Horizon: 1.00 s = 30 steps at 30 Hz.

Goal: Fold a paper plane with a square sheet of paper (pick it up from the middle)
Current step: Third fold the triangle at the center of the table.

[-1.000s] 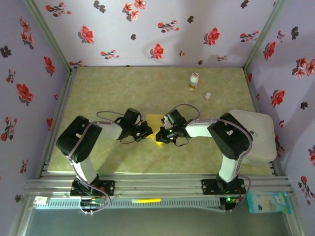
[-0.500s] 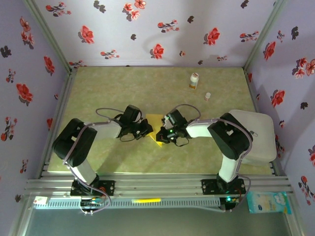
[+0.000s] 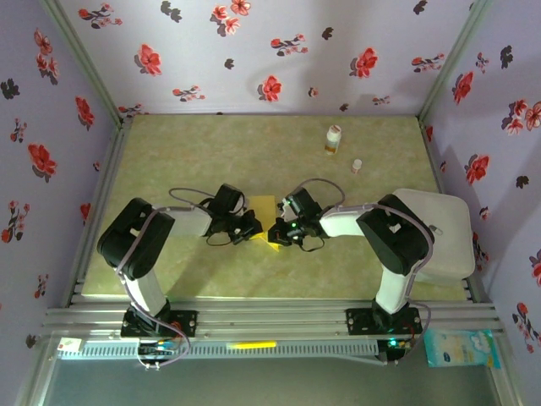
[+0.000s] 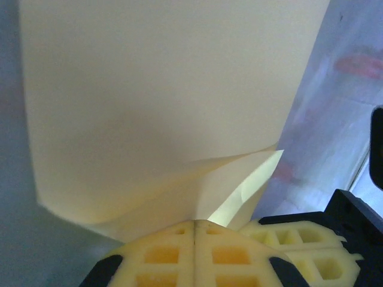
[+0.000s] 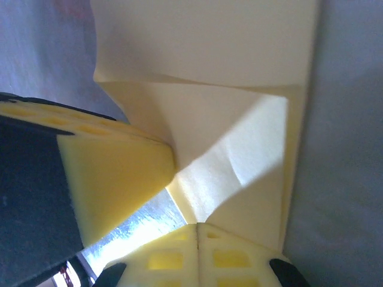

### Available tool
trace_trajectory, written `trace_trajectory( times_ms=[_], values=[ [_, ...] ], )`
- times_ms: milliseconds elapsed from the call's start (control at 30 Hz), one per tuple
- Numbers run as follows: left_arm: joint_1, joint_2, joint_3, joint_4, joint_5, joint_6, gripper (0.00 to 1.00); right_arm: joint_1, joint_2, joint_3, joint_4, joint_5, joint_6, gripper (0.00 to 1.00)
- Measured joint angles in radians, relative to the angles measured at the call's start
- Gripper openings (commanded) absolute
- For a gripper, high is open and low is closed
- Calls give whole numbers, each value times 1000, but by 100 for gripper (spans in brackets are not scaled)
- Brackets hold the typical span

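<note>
inward, left tool (image 3: 254, 227), right tool (image 3: 275, 233) on paper (image 3: 264, 208)

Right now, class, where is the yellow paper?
In the top view the paper is at the middle of the table, gripped by the left claw on its left and the right claw on its right.

A: How are the arms set?
B: Both bent low, reaching inward. The left hand (image 3: 251, 225) sits just at nine o'clock of the right hand (image 3: 275, 233).
A: Fingers?
B: Both pairs pressed together, pinching the paper (image 3: 263, 206).
</note>
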<state>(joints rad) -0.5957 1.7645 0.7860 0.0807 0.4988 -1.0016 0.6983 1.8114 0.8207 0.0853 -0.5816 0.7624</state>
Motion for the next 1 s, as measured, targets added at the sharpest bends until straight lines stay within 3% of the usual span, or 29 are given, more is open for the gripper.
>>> trace_trajectory(
  times_ms=[600,1000],
  values=[
    [136,5,36,-84,9,124,0,0,0,-11,24,1,-11,0],
    [155,-108,35,-118,-92,140,6,0,0,-10,23,-6,-11,0]
  ],
)
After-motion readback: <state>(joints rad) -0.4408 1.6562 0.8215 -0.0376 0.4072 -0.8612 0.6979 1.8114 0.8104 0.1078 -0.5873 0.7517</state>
